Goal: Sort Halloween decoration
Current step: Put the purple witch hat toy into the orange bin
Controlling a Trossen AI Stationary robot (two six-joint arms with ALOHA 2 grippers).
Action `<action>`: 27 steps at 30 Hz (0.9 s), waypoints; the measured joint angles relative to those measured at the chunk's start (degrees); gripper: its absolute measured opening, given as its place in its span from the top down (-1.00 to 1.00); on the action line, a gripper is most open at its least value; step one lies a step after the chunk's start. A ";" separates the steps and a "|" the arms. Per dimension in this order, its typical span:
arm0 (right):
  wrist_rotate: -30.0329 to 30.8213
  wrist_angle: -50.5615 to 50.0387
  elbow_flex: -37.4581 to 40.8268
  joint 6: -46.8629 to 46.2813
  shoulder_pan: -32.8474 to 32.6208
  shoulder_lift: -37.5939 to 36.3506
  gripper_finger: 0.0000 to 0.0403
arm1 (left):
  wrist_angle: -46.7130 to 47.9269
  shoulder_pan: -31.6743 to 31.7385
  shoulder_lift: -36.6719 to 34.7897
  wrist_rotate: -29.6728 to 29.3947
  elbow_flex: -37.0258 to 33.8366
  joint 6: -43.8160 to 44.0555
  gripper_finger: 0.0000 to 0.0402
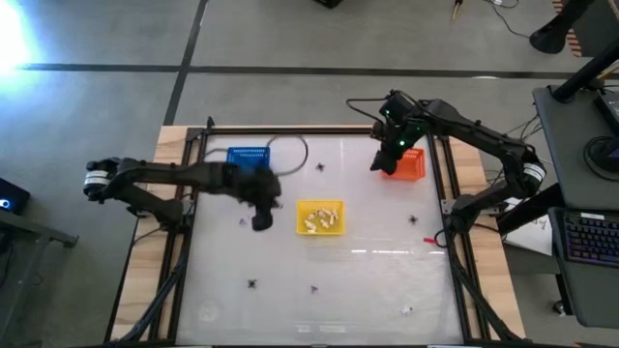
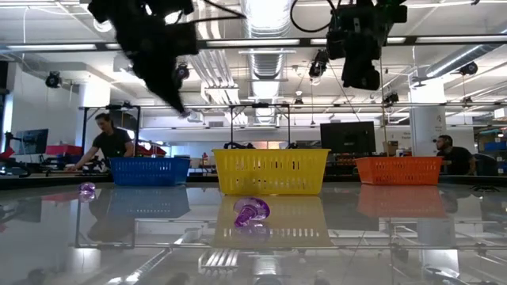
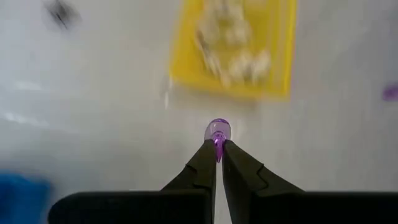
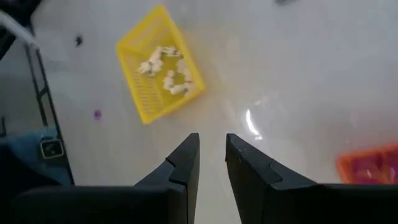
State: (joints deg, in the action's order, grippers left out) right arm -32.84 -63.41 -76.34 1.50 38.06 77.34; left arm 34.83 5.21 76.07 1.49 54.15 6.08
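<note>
A small purple trinket (image 3: 217, 130) sits at the tips of my left gripper (image 3: 217, 146), which is shut on it. That gripper (image 1: 261, 220) hangs over the table between the blue basket (image 1: 250, 158) and the yellow basket (image 1: 319, 217), which holds cream pieces (image 3: 236, 43). My right gripper (image 4: 212, 140) is open with nothing between its fingers, and it hovers (image 1: 380, 162) beside the orange basket (image 1: 411, 164). Loose trinkets lie on the table: black spidery ones (image 1: 319, 166) (image 1: 253, 284) and a purple one (image 2: 252, 212). My left gripper pinches the purple trinket by its narrow end (image 3: 218, 149) between its two fingertips. The rounded end (image 3: 217, 129) sticks out beyond the tips. The fingers slant down from the table's left side. The trinket is lifted clear of the table.
The three baskets stand in a triangle across the far half of the table. A black frame (image 1: 193, 184) runs along the table's sides. More trinkets lie near the front edge (image 1: 313, 288) (image 1: 407, 310) and at the right (image 1: 413, 220). People stand in the room behind (image 2: 111, 142).
</note>
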 joint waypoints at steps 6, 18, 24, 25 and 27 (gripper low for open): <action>-0.07 6.67 0.00 -1.80 -3.16 0.00 0.57 | -1.65 6.82 0.00 0.48 7.23 -6.44 1.00; -0.09 29.99 0.02 -3.99 -5.55 0.00 0.40 | -8.64 16.01 2.33 8.53 15.76 -12.90 1.00; -0.20 40.07 0.02 -2.71 -5.58 1.25 0.45 | -13.22 19.15 6.49 12.95 17.36 -13.52 1.00; -0.18 40.58 0.02 -1.73 -5.72 1.56 0.46 | -13.76 19.51 7.16 13.73 17.67 -13.73 1.00; -0.28 41.34 0.02 -0.22 -5.94 2.32 0.47 | -13.85 20.03 8.61 15.09 18.87 -14.53 1.00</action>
State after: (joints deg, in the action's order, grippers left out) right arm -33.11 -22.08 -76.31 1.27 32.12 79.66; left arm 20.98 25.24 84.68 16.58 73.02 -8.45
